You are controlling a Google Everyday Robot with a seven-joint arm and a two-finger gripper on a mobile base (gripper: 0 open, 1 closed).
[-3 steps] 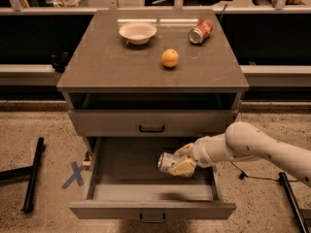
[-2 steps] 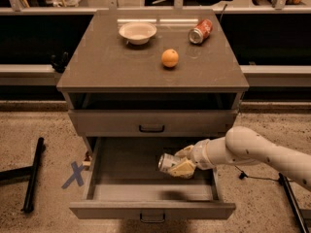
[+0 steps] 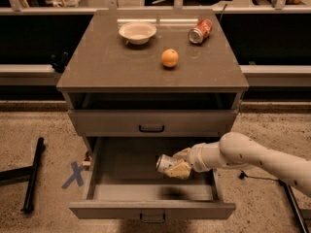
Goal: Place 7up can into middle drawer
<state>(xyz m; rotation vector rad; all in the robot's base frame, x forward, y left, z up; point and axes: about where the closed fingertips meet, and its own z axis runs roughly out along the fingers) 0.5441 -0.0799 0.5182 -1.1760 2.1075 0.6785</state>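
Top of desk (image 3: 112, 57): smooth, matt grey-brown, faint sheen. middle drawer (image 3: 150, 210): matt grey panels. 7up can (image 3: 164, 162): dented shiny metal, clasped by tan matt tool (image 3: 175, 167), lower centre-right of frame, inside drawer opening. arm (image 3: 243, 152): smooth white plastic-looking shell. floor (image 3: 29, 130): rough, speckled.

On the surface (image 3: 109, 69), upper centre of the frame, the bowl (image 3: 137, 32) sits back left, a soda can (image 3: 200, 31) lies back right, and the orange (image 3: 170, 58) is in front, between them. Below the shut drawer front (image 3: 112, 123), the middle drawer (image 3: 107, 210) stands open. My jaws hang over its right half, the 7up can (image 3: 165, 163) between them.
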